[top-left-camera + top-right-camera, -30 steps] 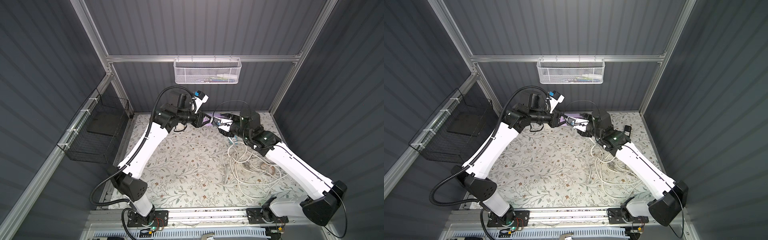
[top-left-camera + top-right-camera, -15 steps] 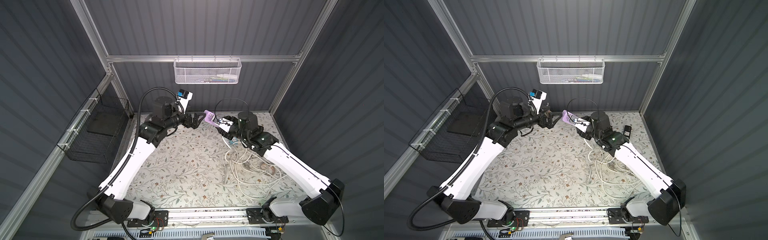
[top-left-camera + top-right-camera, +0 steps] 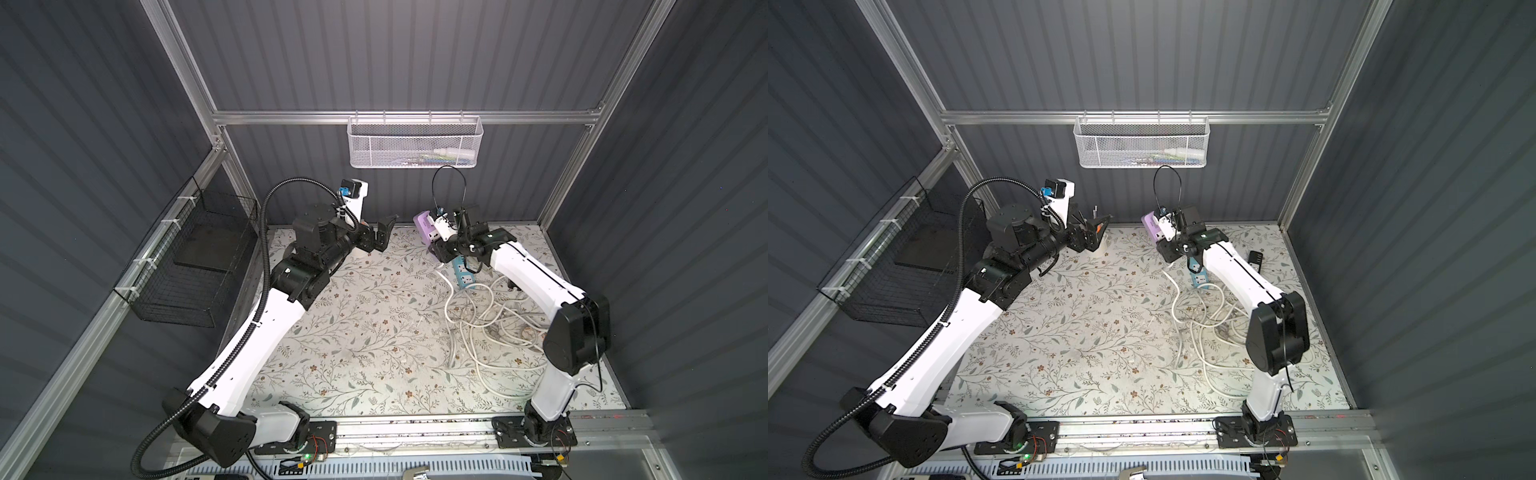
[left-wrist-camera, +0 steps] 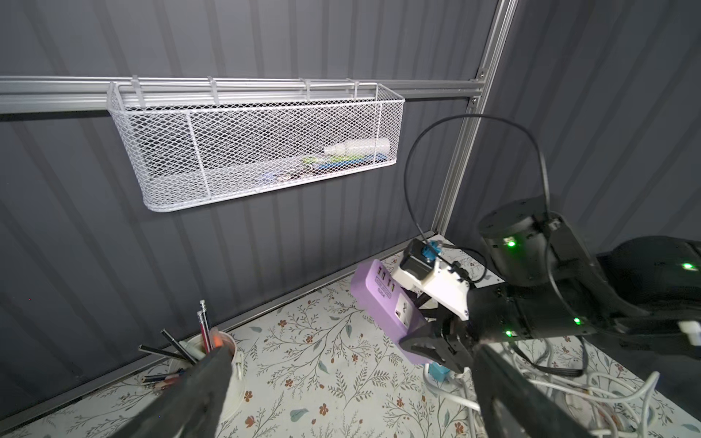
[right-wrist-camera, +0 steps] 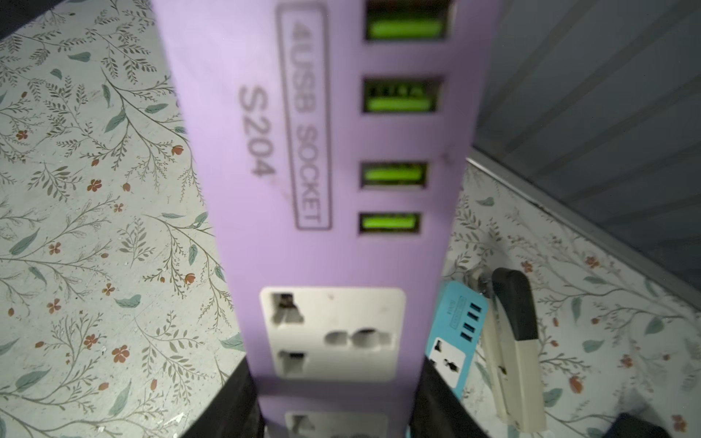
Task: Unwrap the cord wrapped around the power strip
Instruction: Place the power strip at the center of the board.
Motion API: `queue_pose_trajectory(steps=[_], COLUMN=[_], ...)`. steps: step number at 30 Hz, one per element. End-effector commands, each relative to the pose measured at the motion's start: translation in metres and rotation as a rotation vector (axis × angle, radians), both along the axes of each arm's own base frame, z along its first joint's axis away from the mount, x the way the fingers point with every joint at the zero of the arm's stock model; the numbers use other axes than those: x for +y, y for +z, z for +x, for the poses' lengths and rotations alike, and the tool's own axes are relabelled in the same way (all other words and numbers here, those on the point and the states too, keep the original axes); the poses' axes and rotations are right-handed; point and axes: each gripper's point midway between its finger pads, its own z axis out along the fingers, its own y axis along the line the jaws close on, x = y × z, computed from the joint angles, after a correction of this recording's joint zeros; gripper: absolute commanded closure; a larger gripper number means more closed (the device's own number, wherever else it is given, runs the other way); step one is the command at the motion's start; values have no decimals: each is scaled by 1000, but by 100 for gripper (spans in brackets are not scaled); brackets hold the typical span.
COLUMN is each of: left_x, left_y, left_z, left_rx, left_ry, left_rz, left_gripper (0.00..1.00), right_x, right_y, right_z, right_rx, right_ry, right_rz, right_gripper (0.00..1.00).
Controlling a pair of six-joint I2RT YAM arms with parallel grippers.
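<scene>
One blue strip (image 3: 463, 272), loose cord (image 3: 478, 324) beneath; purple power strip (image 3: 427, 229) clamped in right claw (image 5: 333, 402), slanting up toward gaping left claw (image 3: 384, 233)

Lit softly from above, brightest on the desk (image 3: 353, 332). Sharp in both top views; blurred on the close power strip (image 5: 322, 170); bowed at wrist-view edges.

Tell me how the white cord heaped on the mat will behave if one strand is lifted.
The white cord lies in loose, overlapping loops, so it is probably floppy and would sag. Strands cross each other, so lifting one would likely drag neighbours along. It passes beside the blue power strip, which might get tugged.
</scene>
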Motion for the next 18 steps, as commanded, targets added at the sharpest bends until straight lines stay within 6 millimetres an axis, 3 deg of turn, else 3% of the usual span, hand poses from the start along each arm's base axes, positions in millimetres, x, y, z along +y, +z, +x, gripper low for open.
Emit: queue_pose_trajectory(steps=[1, 9, 18], left_x=[3, 6, 5], left_y=[2, 0, 0], left_z=[3, 3, 3], left_rx=[-31, -53, -57], left_ry=[17, 34, 28], left_rz=[17, 28, 27], left_gripper=[0, 0, 0], right_x=[-14, -36, -45], right_y=[-25, -86, -132], right_z=[4, 3, -1], right_rx=[143, 357, 470], right_ry=[-129, -260, -322], right_rz=[11, -59, -108], right_gripper=[100, 100, 100])
